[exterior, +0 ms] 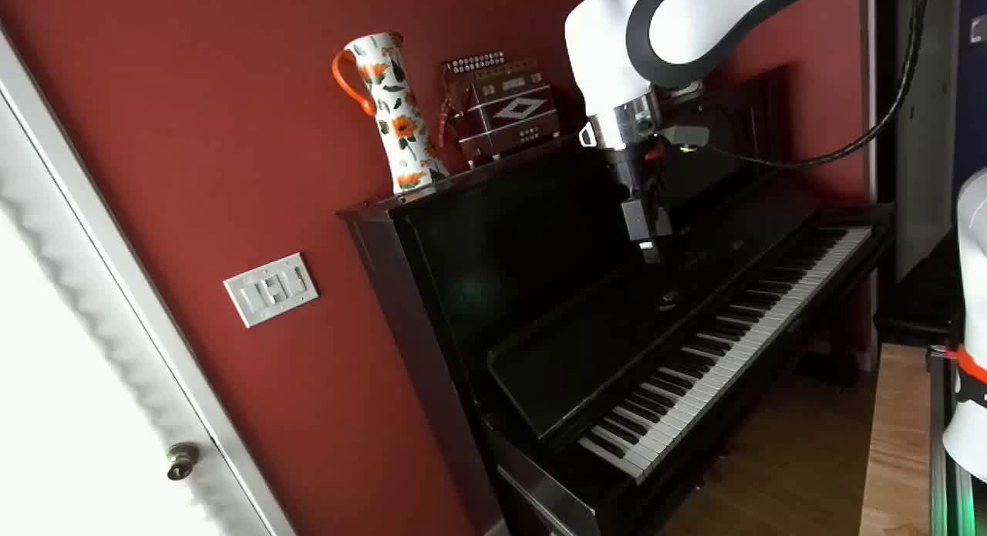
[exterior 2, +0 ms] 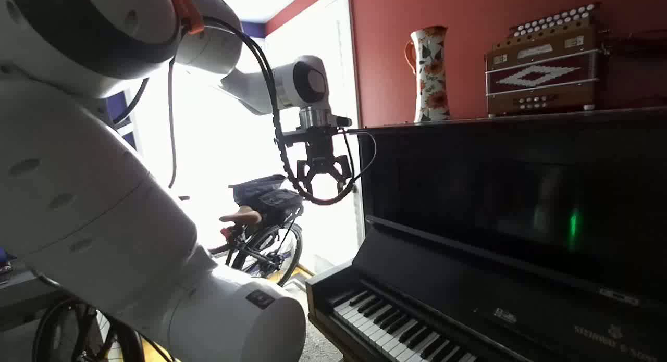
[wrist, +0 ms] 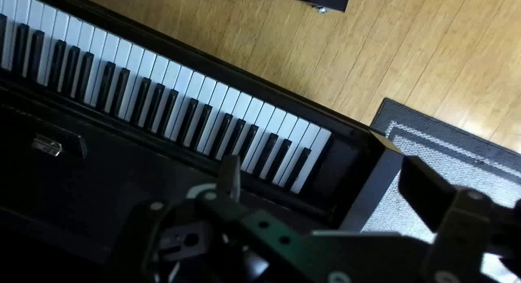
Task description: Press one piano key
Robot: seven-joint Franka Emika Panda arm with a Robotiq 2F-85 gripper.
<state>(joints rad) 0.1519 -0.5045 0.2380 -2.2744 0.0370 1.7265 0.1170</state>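
A black upright piano [exterior: 532, 227] stands against the red wall with its lid open; it also shows in an exterior view [exterior 2: 495, 195]. Its row of black and white keys shows in both exterior views [exterior: 700, 397] [exterior 2: 367, 325] and runs diagonally across the wrist view [wrist: 217, 97], ending near the piano's side block. My gripper [exterior 2: 324, 187] points down, well above keyboard height near the piano's end; it also shows in front of the upper panel in an exterior view [exterior: 651, 249]. In the wrist view the gripper [wrist: 325, 185] has its fingers wide apart, with nothing between them. No key is touched.
A floral pitcher [exterior: 401, 123] and an accordion [exterior: 513, 108] stand on the piano top. The piano's side block [wrist: 372, 185] rises beside the last key. A cable loop [exterior 2: 372, 159] hangs by the gripper. A bicycle [exterior 2: 276, 252] and a grey mat [wrist: 468, 165] are beyond the piano's end.
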